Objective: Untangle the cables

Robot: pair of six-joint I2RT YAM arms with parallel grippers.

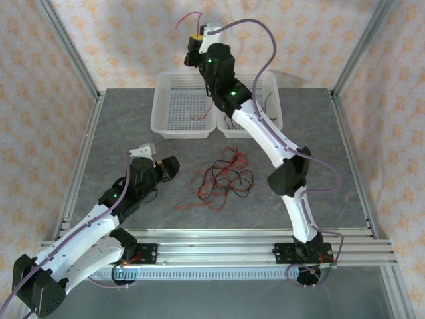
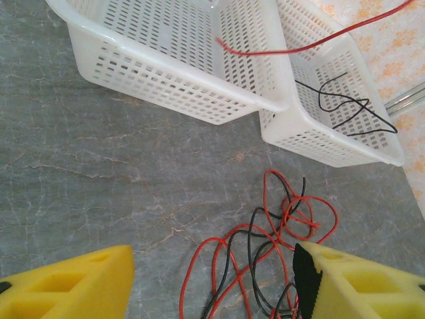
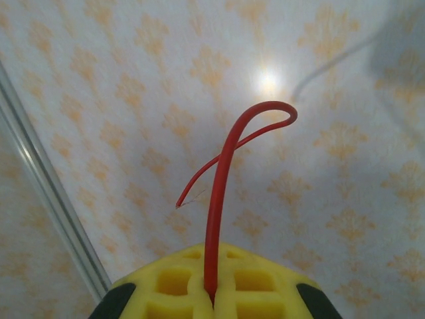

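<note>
Cables are the worry here, starting at the right pincer (image 3: pixel 212 292). It is clenching a single red cable (image 3: pixel 218 193) between its yellow pads, with just a short loop poking out beyond them. A wire that thin could be slipping out of the grip, I reckon, or landing outside a basket if it is let go off-centre. That pincer is hanging high above the two white baskets, and the red cable's loose length is trailing down from it, its end dangling over the left basket (image 2: pixel 166 83). Just beside that, the right basket (image 2: pixel 312 143) is holding a black cable (image 2: pixel 345 106).

The left pincer (image 2: pixel 212 272) is standing released, jaws apart and gripping nothing, hovering low over the counter (image 2: pixel 99 173). The red-and-black tangle (image 2: pixel 272 239) is lying just ahead of it, partly under one finger and only a little short of the baskets. Closing on that heap, it could be catching several strands at once and dragging the whole knot along.
</note>
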